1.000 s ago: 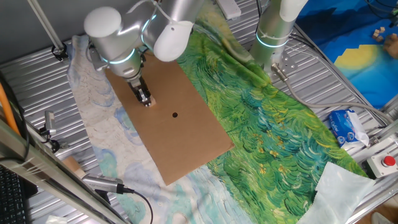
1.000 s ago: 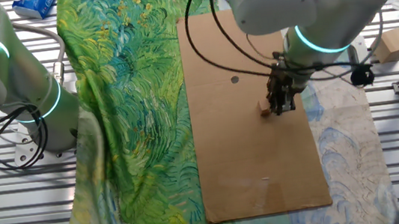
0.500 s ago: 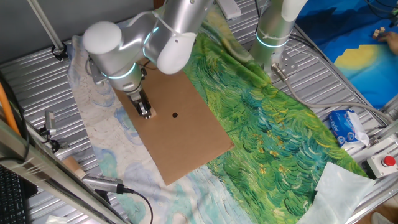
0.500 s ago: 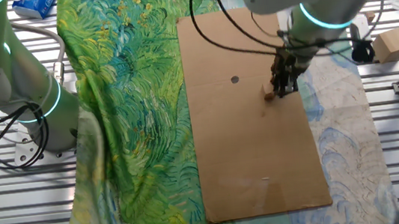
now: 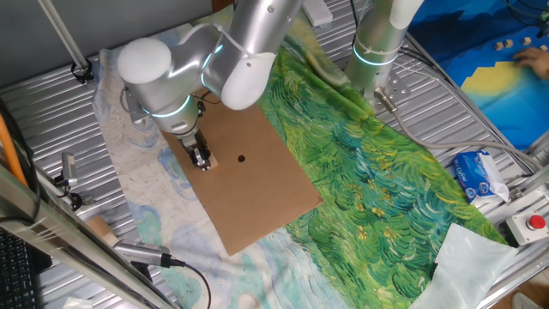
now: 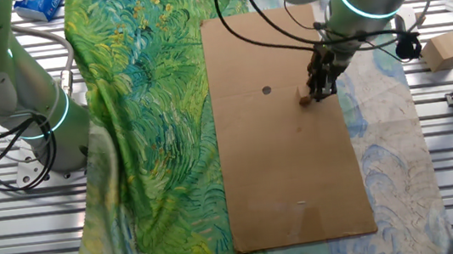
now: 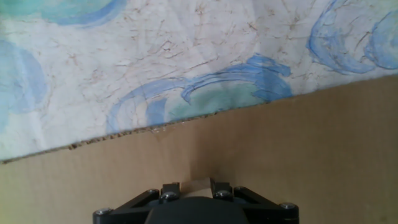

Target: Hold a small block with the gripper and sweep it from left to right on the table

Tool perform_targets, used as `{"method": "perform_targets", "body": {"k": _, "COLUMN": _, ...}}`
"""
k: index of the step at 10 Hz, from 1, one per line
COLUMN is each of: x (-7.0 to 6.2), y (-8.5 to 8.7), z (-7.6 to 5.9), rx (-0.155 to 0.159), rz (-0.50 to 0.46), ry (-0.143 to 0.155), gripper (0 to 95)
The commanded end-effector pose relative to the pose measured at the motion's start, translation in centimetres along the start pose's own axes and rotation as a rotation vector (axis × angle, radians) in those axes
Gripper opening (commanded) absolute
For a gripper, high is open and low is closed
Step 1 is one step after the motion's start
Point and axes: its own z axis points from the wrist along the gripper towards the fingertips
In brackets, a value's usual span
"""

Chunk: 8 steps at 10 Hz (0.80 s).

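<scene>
The small block (image 6: 304,98), a tiny light-tan wooden cube, sits between the black fingers of my gripper (image 6: 318,92) on the brown cardboard sheet (image 6: 283,172). In the one fixed view the gripper (image 5: 202,161) points down at the cardboard (image 5: 257,189), left of the black dot (image 5: 241,158); the block is barely visible there. In the hand view the block (image 7: 198,186) shows as a tan face clamped between the two fingers, with the gripper (image 7: 195,188) at the bottom edge. The block rests on the cardboard (image 7: 280,143) near its edge.
A pale blue swirl cloth (image 7: 155,56) lies just beyond the cardboard edge. A green swirl cloth (image 5: 369,172) covers the table's middle. A second upright silver arm (image 5: 377,43) stands at the back. A larger tan wooden piece (image 6: 443,51) lies on the ribbed metal.
The gripper has moved with the block across the cardboard: toward the front in the one fixed view, upward in the other fixed view, now closer to level with the black dot.
</scene>
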Motion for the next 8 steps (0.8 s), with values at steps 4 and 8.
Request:
{"method": "perform_targets", "body": {"k": 4, "x": 0.0, "y": 2.6, "z": 1.7, "rx": 0.012, "rz": 0.018, "ry": -0.006, "gripper": 0.0}}
{"method": "perform_targets", "body": {"k": 8, "x": 0.0, "y": 3.9, "z": 1.6, "rx": 0.011, "rz": 0.027, "ry": -0.013, "gripper": 0.0}}
